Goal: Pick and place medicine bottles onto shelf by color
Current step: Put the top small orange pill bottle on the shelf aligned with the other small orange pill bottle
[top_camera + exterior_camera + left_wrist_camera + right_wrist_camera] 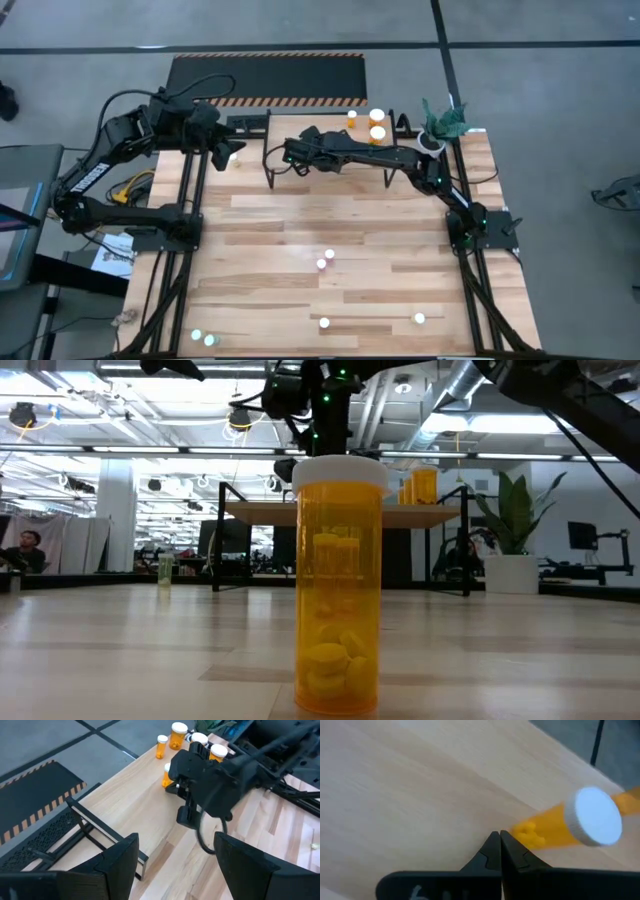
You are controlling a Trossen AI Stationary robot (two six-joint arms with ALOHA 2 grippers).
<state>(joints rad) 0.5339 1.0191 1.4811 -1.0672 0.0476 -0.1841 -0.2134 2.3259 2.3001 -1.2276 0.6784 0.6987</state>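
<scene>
High view: right gripper [287, 153] reaches over the shelf [330, 150] at the far side of the tabletop [270, 240], fingers together, nothing in them. Left gripper [228, 150] sits near the shelf's left end, fingers apart, empty. Three orange bottles [377, 125] stand upright on the shelf's right part, white caps up. More bottles are scattered on the tabletop: a pair mid-table [325, 260], two along the near edge [324, 323], two greenish ones [203, 338] at the near left corner. All seen cap-on, so upright.

Low view: one large orange bottle [339, 585] stands right before the camera, long axis vertical, white cap on, yellow pills piled in the bottom. Shelf behind it carries orange bottles. A small greenish bottle [165, 569] stands far left.

Left wrist view: left fingers [115, 862] spread wide, empty; the right arm is above the shelf top, five orange bottles [177, 735] upright beyond it.

Right wrist view: right fingers [492, 851] pressed shut over the light wood; an orange bottle [580, 822] just beside the tips, cap toward the camera, pills visible inside. Cannot tell whether it touches the fingers.
</scene>
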